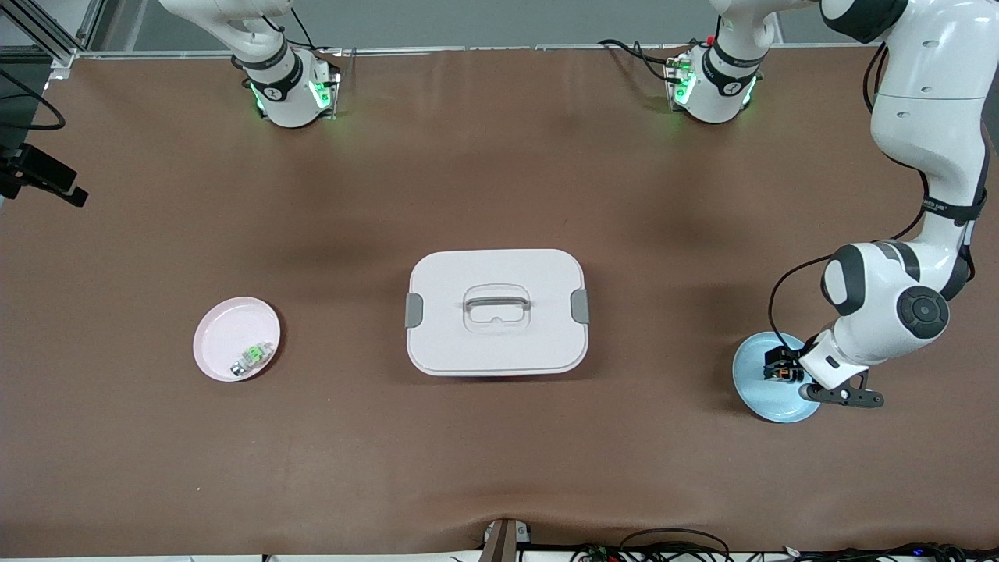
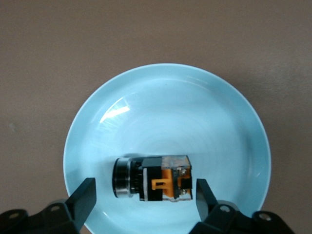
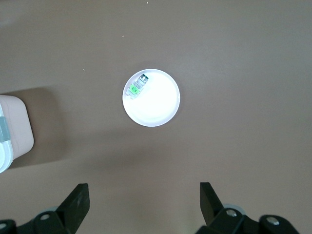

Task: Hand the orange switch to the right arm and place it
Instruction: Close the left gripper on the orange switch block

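The orange switch (image 1: pixel 783 374) lies on its side on a light blue plate (image 1: pixel 755 384) toward the left arm's end of the table. In the left wrist view the switch (image 2: pixel 156 178) shows a black body, an orange middle and a silvery end. My left gripper (image 1: pixel 783 365) is low over that plate (image 2: pixel 165 107). It is open (image 2: pixel 144 191), with one finger on each side of the switch and a small gap on both sides. My right gripper (image 3: pixel 144 192) is open and empty, high above the table, and shows at the left edge of the front view.
A white lidded box (image 1: pixel 496 312) with grey clips stands at the table's middle; its corner shows in the right wrist view (image 3: pixel 12 131). A pink plate (image 1: pixel 226 328) toward the right arm's end holds a clear-and-green part (image 1: pixel 251 357), also in the right wrist view (image 3: pixel 136 87).
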Controlling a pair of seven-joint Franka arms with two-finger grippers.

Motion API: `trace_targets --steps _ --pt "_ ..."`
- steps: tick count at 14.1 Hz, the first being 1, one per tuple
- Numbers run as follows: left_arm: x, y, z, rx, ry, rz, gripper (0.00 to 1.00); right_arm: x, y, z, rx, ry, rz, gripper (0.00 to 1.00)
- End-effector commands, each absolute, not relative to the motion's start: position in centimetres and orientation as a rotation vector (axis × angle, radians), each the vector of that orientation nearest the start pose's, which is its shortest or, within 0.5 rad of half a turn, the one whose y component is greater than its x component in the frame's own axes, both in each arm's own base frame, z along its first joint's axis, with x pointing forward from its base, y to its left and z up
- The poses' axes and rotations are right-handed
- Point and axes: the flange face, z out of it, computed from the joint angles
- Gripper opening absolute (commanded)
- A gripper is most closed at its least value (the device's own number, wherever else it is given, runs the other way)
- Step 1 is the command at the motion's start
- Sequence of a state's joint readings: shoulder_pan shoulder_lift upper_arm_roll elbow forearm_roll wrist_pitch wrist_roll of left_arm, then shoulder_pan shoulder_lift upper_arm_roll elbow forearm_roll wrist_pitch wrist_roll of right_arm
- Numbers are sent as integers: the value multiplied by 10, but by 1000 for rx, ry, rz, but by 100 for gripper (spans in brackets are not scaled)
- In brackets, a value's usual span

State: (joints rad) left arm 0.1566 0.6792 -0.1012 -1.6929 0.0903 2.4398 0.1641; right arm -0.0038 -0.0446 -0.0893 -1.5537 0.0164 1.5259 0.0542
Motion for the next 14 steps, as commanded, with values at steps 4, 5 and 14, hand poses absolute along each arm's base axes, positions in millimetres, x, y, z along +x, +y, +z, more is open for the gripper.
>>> trace_targets --steps 4,5,14 --pt "689 50 206 -3118 261 -129 87 533 -50 658 -3106 246 -39 100" --pt "689 50 206 -3120 256 -130 87 533 -50 658 -3106 246 -39 100" --pt "691 44 216 -3133 240 -152 87 534 -47 658 -3107 237 -50 100"
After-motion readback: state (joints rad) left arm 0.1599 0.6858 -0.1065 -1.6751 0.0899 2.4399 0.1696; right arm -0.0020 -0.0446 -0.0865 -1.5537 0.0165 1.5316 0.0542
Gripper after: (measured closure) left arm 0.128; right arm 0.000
